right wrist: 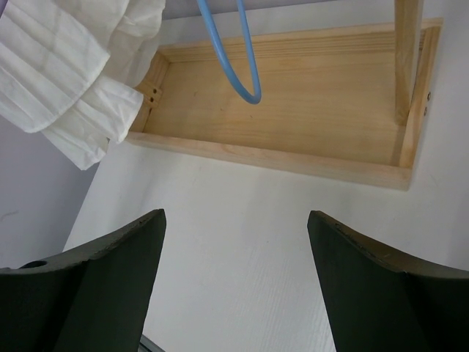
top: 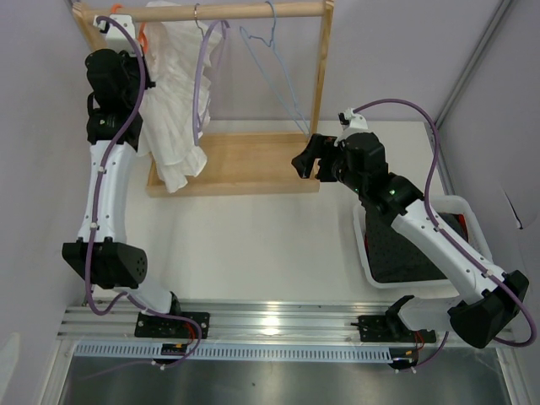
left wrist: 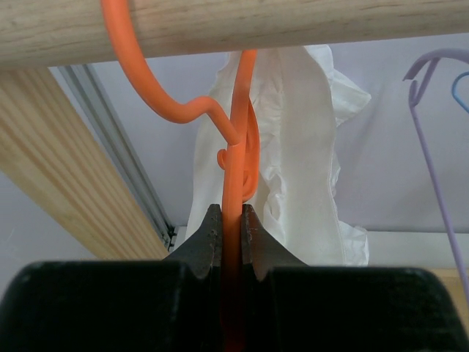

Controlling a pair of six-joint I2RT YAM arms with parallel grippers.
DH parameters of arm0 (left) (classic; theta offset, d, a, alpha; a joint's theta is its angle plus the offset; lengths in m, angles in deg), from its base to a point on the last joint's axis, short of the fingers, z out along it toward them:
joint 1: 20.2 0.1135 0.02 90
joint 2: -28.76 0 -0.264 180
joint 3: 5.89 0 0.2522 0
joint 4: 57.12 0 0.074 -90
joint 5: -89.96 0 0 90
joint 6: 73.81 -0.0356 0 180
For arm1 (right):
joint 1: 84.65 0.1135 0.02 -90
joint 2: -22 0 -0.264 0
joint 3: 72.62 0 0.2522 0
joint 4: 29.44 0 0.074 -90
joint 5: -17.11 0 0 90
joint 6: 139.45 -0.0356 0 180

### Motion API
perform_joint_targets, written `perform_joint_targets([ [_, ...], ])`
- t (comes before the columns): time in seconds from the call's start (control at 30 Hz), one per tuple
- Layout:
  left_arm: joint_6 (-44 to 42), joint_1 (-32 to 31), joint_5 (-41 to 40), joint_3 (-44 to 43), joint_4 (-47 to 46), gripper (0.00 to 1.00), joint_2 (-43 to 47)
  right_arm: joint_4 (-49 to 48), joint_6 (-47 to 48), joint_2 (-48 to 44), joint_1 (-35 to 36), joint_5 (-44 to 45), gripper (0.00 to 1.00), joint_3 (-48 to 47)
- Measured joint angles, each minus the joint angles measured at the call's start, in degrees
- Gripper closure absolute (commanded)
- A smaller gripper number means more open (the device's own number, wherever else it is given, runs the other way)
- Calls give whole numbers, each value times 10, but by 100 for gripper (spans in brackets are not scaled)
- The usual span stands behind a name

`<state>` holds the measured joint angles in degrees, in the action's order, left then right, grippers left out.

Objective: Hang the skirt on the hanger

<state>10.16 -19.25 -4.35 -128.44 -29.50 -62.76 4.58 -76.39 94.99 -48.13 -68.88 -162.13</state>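
The white skirt [top: 175,93] hangs at the left end of the wooden rack, draped down to the rack base. The orange hanger [left wrist: 236,172] carries it, its hook over the wooden rail [left wrist: 293,26]; only a sliver of orange [top: 143,35] shows in the top view. My left gripper [left wrist: 231,220] is shut on the hanger's stem just below the hook, with the skirt [left wrist: 300,147] behind it. My right gripper [right wrist: 236,220] is open and empty above the table, in front of the rack base; it also shows in the top view [top: 305,160].
A purple hanger [top: 202,76] and a light blue wire hanger [top: 274,67] hang on the same rail. The wooden rack base [right wrist: 293,95] lies ahead of the right gripper. A white bin [top: 468,211] with dark cloth [top: 405,249] stands at the right.
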Motion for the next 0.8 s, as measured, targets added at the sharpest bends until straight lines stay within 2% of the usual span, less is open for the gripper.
perform_joint_targets([
  [0.47, 0, 13, -1, 4, -1, 99, 0, 22, 0, 0, 0, 1, 16, 0],
  [0.8, 26, 15, -11, 12, 4, 69, 11, 32, -4, -8, 0, 11, 16, 0],
])
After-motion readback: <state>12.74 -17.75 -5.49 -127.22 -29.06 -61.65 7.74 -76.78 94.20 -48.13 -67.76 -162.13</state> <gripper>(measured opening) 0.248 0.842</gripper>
